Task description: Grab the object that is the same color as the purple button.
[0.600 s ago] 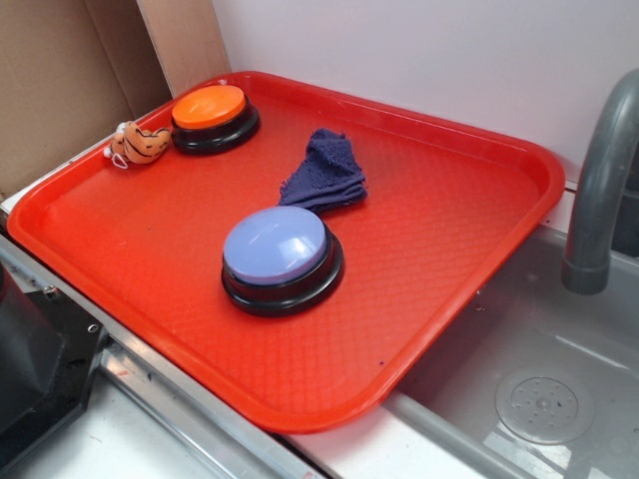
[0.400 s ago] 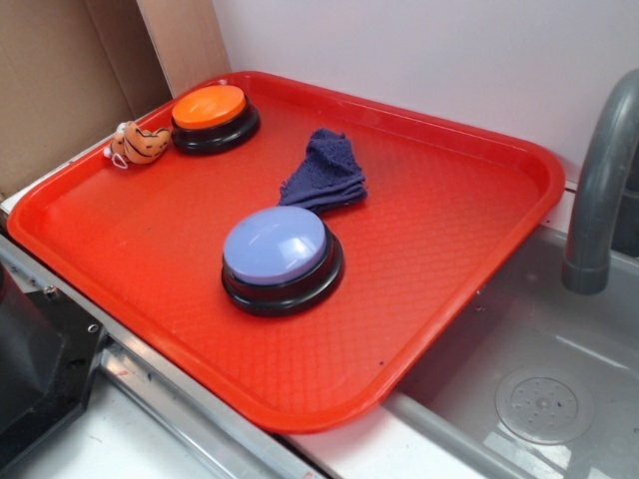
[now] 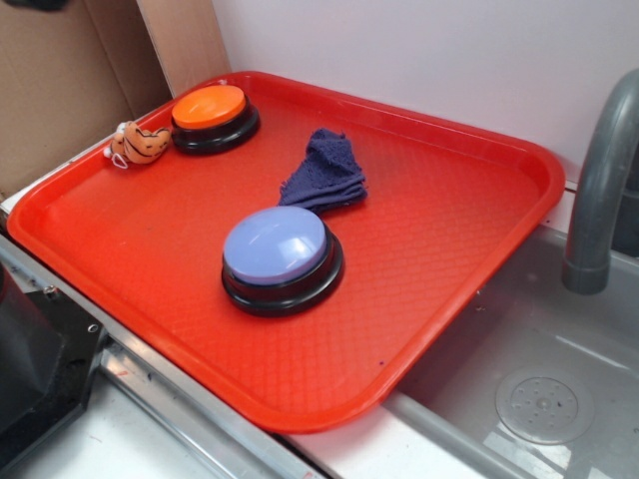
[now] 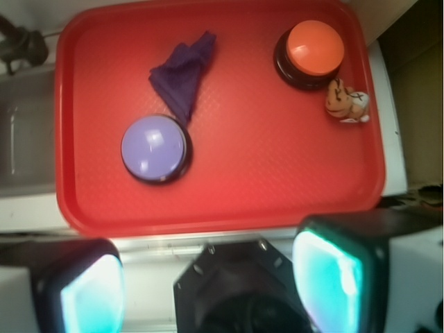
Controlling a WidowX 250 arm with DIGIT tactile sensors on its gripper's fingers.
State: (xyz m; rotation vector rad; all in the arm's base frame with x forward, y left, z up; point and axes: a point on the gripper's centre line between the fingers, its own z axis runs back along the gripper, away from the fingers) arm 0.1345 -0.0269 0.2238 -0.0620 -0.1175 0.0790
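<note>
Although nothing on the tray has shifted across the last moments, with the rag point(image 3: 324, 173) lying exactly where it did, a dark shape has just appeared at the top left corner of the exterior view, which we take as the arm starting to move while the grasp is not yet begun. We see the rag as a small dark purple-blue terry cloth, fuzzy and loosely folded into a rough wedge, lying flat near the middle of the red tray point(image 3: 469, 249), just behind the purple button point(image 3: 282, 257) and, in the wrist view, touching or nearly touching its black base. Farther off, the orange button point(image 3: 213, 118) sits at the tray's far left corner with the orange striped plush toy point(image 3: 139, 144) just beside it. From the wrist view our pincer point(image 4: 208, 277) hangs well clear of the tray, its pads point(image 4: 326, 274) spread wide apart and holding nothing. Beside the tray, we see a grey sink point(image 3: 539, 389) with its faucet point(image 3: 599, 190).
</note>
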